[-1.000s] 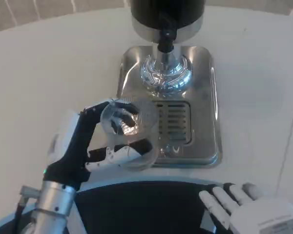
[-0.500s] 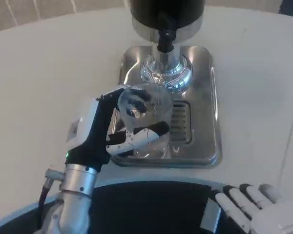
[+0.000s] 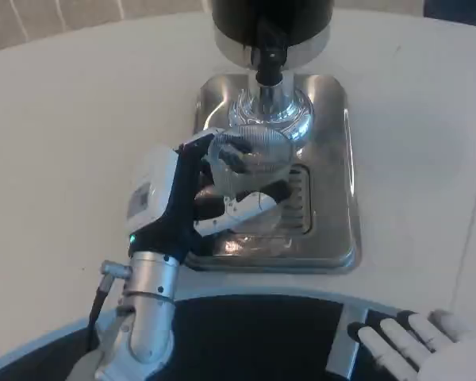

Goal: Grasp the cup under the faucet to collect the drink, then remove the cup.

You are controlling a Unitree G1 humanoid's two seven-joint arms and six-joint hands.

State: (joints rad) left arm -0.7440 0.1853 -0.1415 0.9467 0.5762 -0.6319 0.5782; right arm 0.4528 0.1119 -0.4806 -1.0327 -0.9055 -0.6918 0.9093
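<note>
The left hand [image 3: 202, 198] grips the clear cup [image 3: 250, 171] above the steel drip tray [image 3: 333, 182], just in front of the black faucet [image 3: 268, 63]. The right hand [image 3: 416, 353] hovers with fingers spread, holding nothing, at the desk's [image 3: 71, 127] near edge.

A silver drip tray [image 3: 333, 159] with a slotted grate [image 3: 295, 198] rests on the white table [image 3: 79, 127].
</note>
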